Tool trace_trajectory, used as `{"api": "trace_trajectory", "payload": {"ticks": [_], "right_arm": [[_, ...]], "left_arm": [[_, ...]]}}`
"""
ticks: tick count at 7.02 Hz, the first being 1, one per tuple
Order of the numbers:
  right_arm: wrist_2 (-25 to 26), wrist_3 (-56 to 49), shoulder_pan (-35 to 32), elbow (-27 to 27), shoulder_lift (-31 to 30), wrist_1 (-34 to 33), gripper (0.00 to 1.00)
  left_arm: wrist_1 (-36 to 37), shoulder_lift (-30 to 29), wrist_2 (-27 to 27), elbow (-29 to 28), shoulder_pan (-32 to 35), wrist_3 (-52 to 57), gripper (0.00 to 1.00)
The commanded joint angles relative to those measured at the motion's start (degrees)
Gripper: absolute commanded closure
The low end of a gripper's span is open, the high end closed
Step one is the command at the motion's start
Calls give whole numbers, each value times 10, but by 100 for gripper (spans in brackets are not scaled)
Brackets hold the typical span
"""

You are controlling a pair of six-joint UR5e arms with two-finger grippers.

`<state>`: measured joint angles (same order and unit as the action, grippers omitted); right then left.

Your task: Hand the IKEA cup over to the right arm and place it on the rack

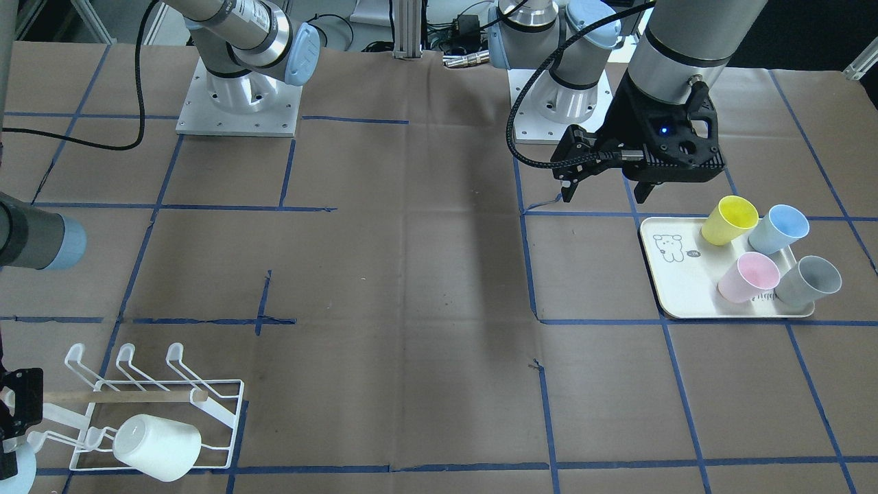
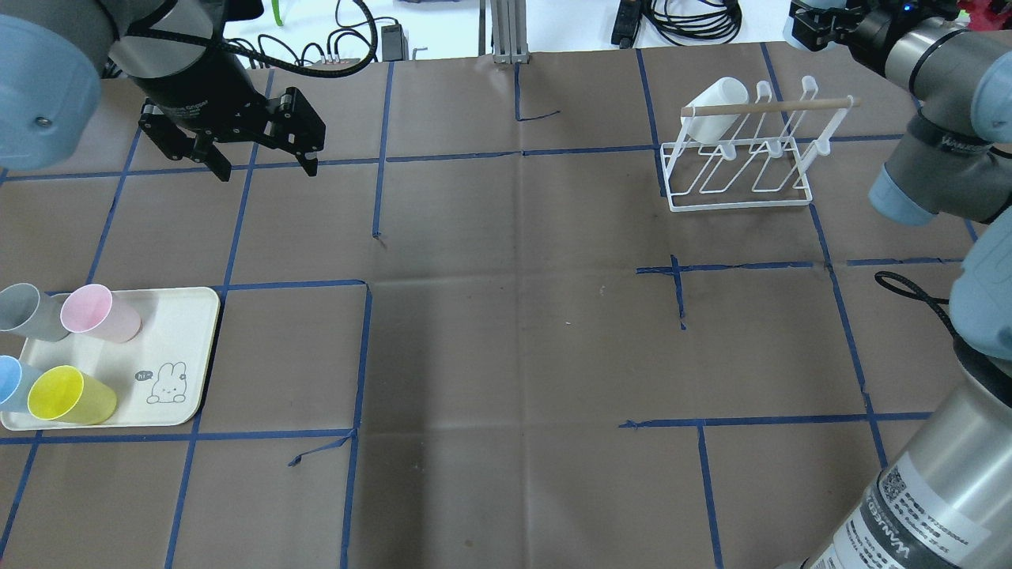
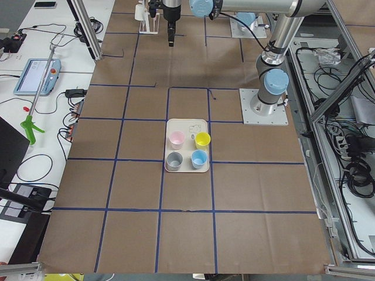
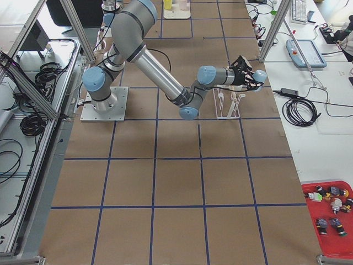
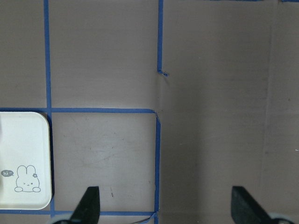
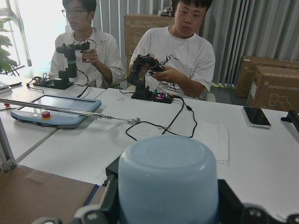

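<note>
One pale-blue cup point(image 6: 168, 182) is gripped in the jaws of the right gripper point(image 2: 816, 17), which are closed against its sides. It is held on its side, base toward the wrist camera, just beside the rack point(image 1: 219, 412) on the side farthest from the robot's base. Whether it touches the rack cannot be told. The tips of the jaws are hidden behind the cup in the wrist view. In the front and overhead views the cup is cut off by the picture edge, so only a sliver is seen.

One rack is seen, with two rows of prongs; three prongs are counted in the row nearer the base. One dowel point(image 1: 123, 396) lies along the rack. One white cup point(image 1: 158, 446) is hung, tilted, on the outer row at the end toward the left arm, and its prong is hidden by it.

Well apart from the rack, at the far end of the worktop point(image 1: 411, 274), one tray point(image 1: 675, 288) carries four cups. These are a yellow cup point(image 1: 730, 219), a blue cup point(image 1: 778, 230), a pink cup point(image 1: 749, 276) and a grey cup point(image 1: 809, 281). All are standing upright, and in the overhead view the grey and blue ones are cut off by the edge. Six cups are counted in all.

The left gripper point(image 1: 603, 195) is held above bare worktop beside the tray, its jaws spread wide with nothing between them.

Two people point(image 6: 180, 46) are seen seated at a white desk beyond the cup.
</note>
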<state>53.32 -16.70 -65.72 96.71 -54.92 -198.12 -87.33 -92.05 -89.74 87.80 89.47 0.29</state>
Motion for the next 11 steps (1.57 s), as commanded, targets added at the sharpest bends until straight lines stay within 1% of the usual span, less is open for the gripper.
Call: {"api": "trace_trajectory", "payload": {"ticks": [1, 2, 4, 5, 7, 11], "right_arm": [[-1, 0, 1, 1, 14, -4, 89], [-1, 0, 1, 1, 18, -4, 89], [-1, 0, 3, 7, 26, -11, 89], [-1, 1, 4, 10, 24, -11, 89], [-10, 0, 6, 25, 21, -11, 89], [-11, 0, 11, 29, 22, -10, 89]], "left_arm": [[0, 4, -2, 9, 1, 1, 0], [4, 13, -2, 27, 0, 2, 0], [3, 9, -3, 23, 0, 1, 0], [-5, -3, -4, 15, 1, 1, 0], [-6, -3, -4, 18, 1, 1, 0], [-6, -3, -4, 18, 1, -1, 0]]}}
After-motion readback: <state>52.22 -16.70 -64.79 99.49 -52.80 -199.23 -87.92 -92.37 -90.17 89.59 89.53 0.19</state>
